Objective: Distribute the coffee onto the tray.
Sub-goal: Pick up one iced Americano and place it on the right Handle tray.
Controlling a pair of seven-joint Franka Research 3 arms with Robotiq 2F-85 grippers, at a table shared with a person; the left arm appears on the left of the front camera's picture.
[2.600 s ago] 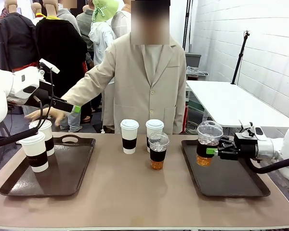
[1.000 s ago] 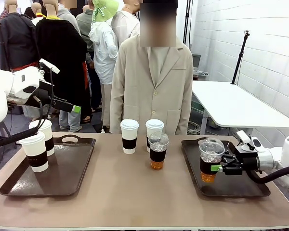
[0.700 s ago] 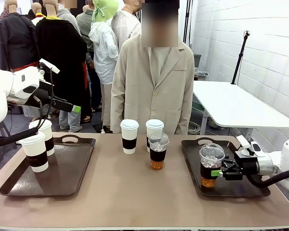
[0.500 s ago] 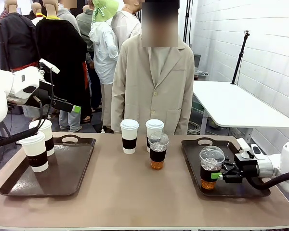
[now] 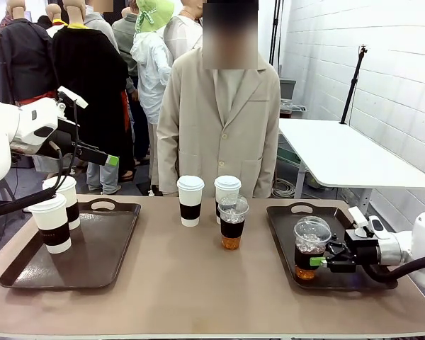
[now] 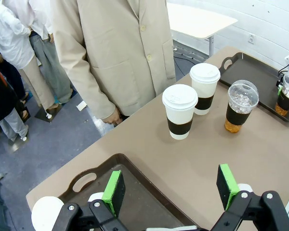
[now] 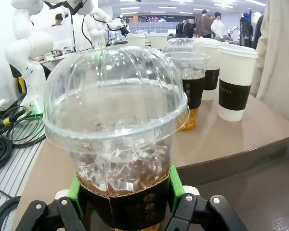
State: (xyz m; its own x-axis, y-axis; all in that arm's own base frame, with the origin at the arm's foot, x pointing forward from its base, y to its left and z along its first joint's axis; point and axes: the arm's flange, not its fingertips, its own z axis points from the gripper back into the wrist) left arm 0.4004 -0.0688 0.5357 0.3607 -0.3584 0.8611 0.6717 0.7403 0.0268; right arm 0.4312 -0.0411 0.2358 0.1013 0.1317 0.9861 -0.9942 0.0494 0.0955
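Clear iced coffee cup [image 5: 311,242] now lowered onto the right tray [image 5: 286,234], right gripper [image 5: 314,261] still clamping it; release seems next.

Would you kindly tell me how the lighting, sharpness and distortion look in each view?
Front view: sharp and evenly lit. Left wrist view: sharp, with mild wide-angle stretch. Right wrist view: the iced coffee cup looms oversized, with glare on its dome lid and a soft background.
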